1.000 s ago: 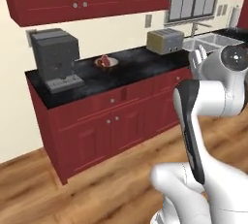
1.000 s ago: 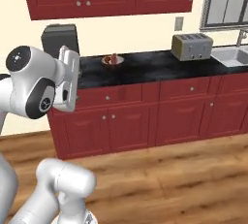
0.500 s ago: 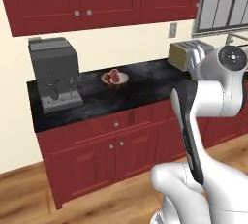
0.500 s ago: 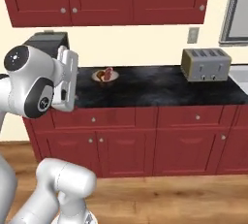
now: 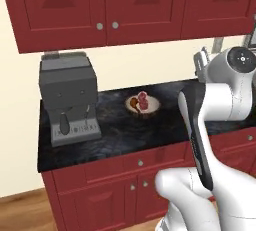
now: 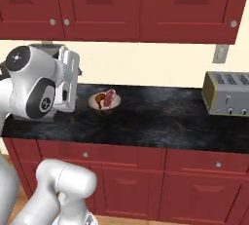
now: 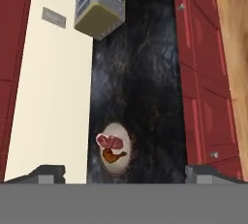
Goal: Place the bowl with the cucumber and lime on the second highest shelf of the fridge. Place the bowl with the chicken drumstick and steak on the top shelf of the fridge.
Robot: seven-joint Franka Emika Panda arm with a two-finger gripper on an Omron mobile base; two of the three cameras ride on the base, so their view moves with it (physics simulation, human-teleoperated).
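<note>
A small bowl (image 5: 142, 106) (image 6: 104, 102) (image 7: 115, 156) stands on the black counter (image 5: 120, 132) near the back wall. It holds the pinkish-red steak (image 5: 143, 100) (image 6: 110, 96) (image 7: 110, 142) and the orange-brown chicken drumstick (image 5: 133, 105) (image 6: 99, 100) (image 7: 113, 157). My gripper (image 7: 128, 173) is raised above and in front of the counter, open, its two tips far apart with nothing between them. In the hand view the bowl lies just past the tips, well below them. The blue bowl with cucumber and lime and the fridge are out of view.
A grey coffee machine (image 5: 67, 97) stands on the counter left of the bowl. A toaster (image 6: 227, 93) (image 7: 99, 5) sits far to the right, under a wall outlet (image 6: 220, 53). Red wall cabinets (image 5: 115, 5) hang above, and red drawers and doors (image 6: 146, 185) sit below.
The base has driven, so both base views shifted: the counter, coffee machine and meat bowl now sit closer and nearer the centre. The arm keeps its raised pose, gripper still open.
</note>
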